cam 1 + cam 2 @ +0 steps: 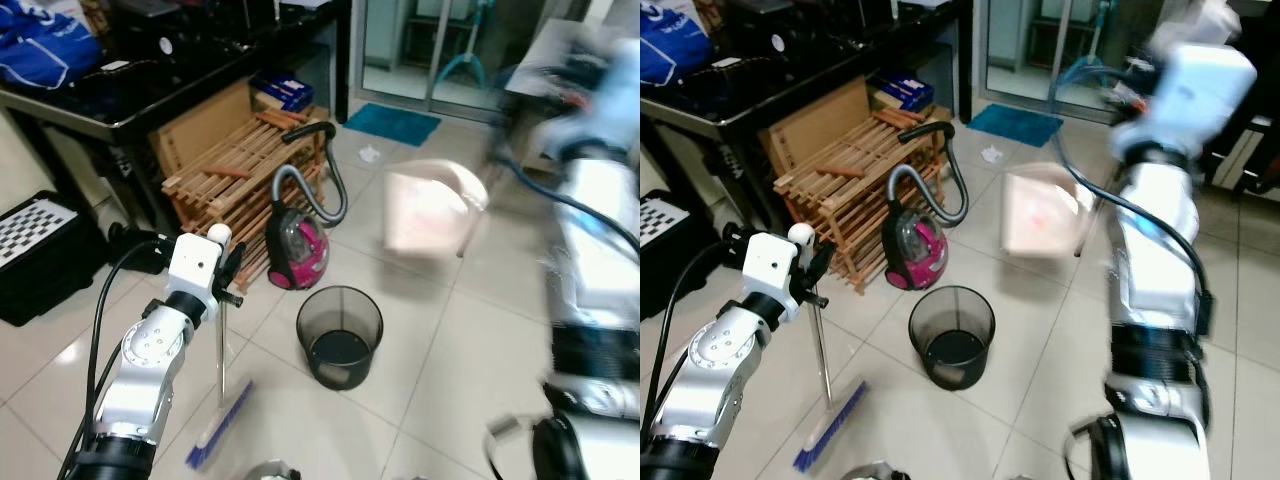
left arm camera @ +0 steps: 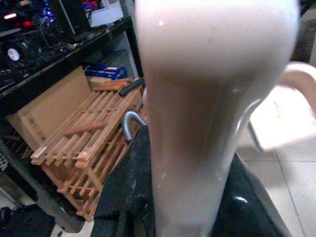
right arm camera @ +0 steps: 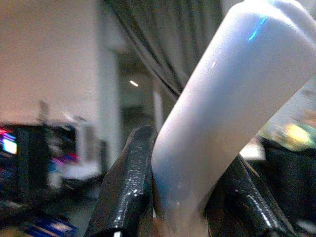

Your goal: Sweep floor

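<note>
Jaws clamped both sides: left gripper (image 1: 228, 268) on the broom (image 1: 221, 420), right probably on the blurry dustpan (image 1: 428, 208), which could clip the bin (image 1: 340, 336).

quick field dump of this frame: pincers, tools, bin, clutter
left pincer: shut on broom handle, bristles on floor
right pincer: shut on dustpan handle, pan raised, blurred
bin: black mesh, upright on tile between the arms
vacuum: pink, beside wooden rack
paper scrap: on floor near blue mat
</note>
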Robot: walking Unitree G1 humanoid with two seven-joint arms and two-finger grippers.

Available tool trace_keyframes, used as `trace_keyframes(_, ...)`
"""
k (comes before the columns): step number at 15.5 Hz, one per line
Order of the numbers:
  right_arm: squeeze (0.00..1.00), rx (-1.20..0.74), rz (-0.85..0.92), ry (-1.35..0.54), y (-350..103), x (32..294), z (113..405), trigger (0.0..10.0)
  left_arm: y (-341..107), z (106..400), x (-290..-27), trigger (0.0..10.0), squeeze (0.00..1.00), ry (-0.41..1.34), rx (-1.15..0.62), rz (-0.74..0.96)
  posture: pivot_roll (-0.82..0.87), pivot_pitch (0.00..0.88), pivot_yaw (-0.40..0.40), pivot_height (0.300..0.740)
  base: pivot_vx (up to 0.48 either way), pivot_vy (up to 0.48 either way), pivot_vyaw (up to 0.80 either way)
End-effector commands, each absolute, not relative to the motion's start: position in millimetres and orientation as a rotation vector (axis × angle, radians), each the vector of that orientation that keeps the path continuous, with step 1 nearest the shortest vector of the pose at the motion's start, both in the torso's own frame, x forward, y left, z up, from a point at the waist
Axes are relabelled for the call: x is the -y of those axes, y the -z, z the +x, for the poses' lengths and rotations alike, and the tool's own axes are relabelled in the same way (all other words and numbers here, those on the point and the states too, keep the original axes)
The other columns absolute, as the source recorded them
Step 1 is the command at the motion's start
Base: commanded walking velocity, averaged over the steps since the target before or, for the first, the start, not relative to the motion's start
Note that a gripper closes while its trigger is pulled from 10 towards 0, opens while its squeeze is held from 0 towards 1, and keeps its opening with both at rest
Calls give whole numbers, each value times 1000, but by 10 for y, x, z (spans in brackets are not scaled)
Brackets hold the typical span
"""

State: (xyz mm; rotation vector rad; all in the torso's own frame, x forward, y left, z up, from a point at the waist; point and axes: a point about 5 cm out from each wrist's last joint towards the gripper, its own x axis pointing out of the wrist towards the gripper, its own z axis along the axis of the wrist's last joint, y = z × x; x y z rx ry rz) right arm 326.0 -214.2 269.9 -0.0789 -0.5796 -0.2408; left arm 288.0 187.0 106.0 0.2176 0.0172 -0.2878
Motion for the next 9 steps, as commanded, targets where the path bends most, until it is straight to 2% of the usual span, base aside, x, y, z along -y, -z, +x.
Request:
trace_keyframes(1,0,556,-107,287,-2658,2201,3255,10000,-1207,2944,-1878,10000,0,288,32,225,22,0,84,740,0,0,0)
trace_keyframes(4,0,526,-152,394,-2556,2375,3185,10000,-1275,2977,-1894,10000,0,276,52,215,14,0,80,740,-318,0,0)
trace_keyframes(9,0,395,-193,375,-2201,2358,3209,10000,-1281,2992,-1888,10000,0,268,58,206,15,0,68,740,-360,0,0)
